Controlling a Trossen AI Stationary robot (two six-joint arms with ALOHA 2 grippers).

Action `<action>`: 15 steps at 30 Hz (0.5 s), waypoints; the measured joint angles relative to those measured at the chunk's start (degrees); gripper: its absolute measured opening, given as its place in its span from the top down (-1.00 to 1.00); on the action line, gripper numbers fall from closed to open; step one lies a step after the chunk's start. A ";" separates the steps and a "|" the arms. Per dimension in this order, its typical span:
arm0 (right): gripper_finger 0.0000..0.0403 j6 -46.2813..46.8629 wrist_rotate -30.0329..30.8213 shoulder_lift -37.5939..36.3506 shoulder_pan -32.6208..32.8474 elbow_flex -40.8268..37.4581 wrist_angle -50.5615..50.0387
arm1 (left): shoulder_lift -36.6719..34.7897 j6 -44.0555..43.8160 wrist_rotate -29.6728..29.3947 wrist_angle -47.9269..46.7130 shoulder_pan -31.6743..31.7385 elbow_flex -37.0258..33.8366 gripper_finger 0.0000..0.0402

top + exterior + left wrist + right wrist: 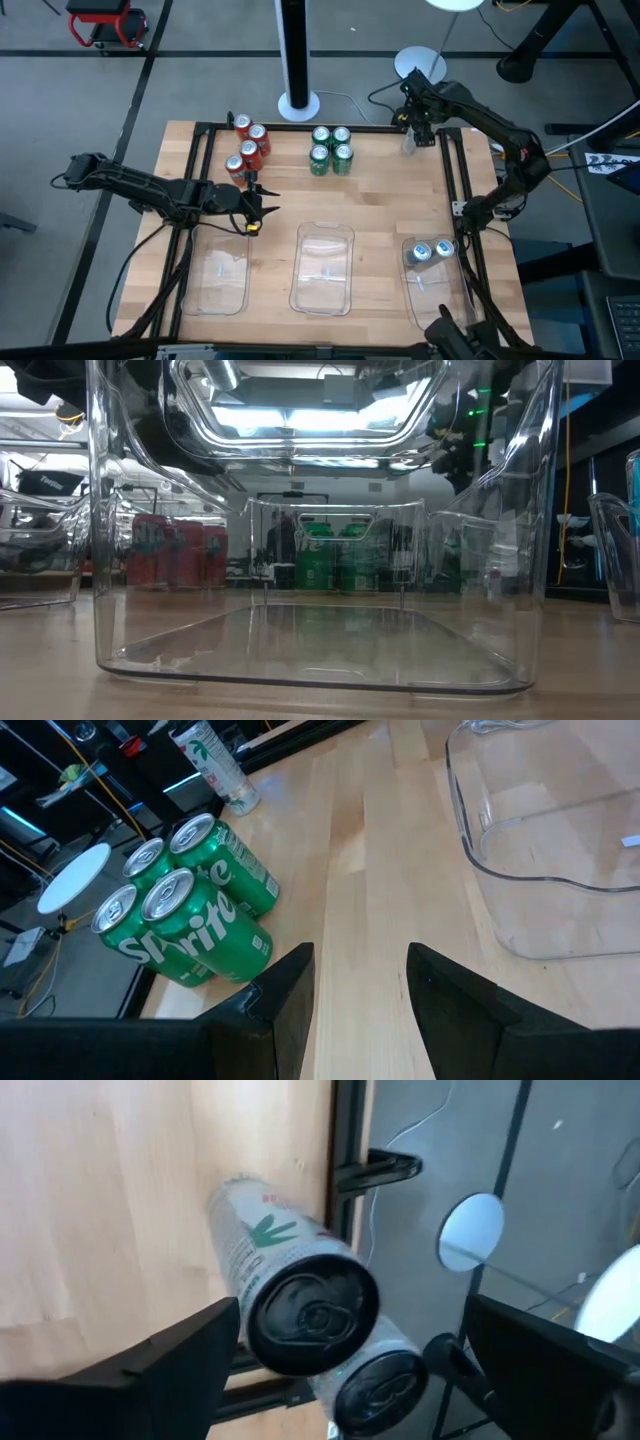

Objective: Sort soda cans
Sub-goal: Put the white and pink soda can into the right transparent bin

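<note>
silver cans at the far right corner: smooth, light, best taken round the middle

three clear trays (322,270) sit along the near edge of the table (380,200), left, middle and right. the right tray (432,275) already holds two silver cans (430,250); the other two look empty.

four green cans (331,150) stand bunched at far centre, four red cans (248,148) at far left. two more silver cans (300,1305) stand at the far right corner, close together.

the right gripper (418,132) is above that pair, fingers spread wide to either side of the nearer can and gripping nothing. the left gripper (252,208) waits at the left, near the red cans, fingers part open with nothing between them.

handling, as a judgement: the cans are stiff but thin-walled, smooth and a bit slippery, likely light. a squeeze across the middle of the body should hold; too hard could dent one. the neighbour stands so close that a finger could knock it.

hard to make out: in the high view the arm covers the corner pair. the low view looks through the middle tray, so the red and green cans are only blurs. whether the cans are full can't be told.
</note>
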 joint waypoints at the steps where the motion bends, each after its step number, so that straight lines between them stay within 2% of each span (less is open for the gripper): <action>1: -0.92 0.06 -0.04 0.21 -0.02 0.02 -0.65 | 0.00 0.00 0.01 -0.01 -0.01 0.00 0.24; 8: -0.97 0.15 -0.50 2.42 0.05 0.02 -2.57 | 0.00 -0.11 0.00 0.01 0.00 0.00 0.24; 15: -0.98 1.28 1.91 4.93 -0.02 0.02 -2.14 | 0.00 -0.24 0.00 0.01 0.00 0.00 0.24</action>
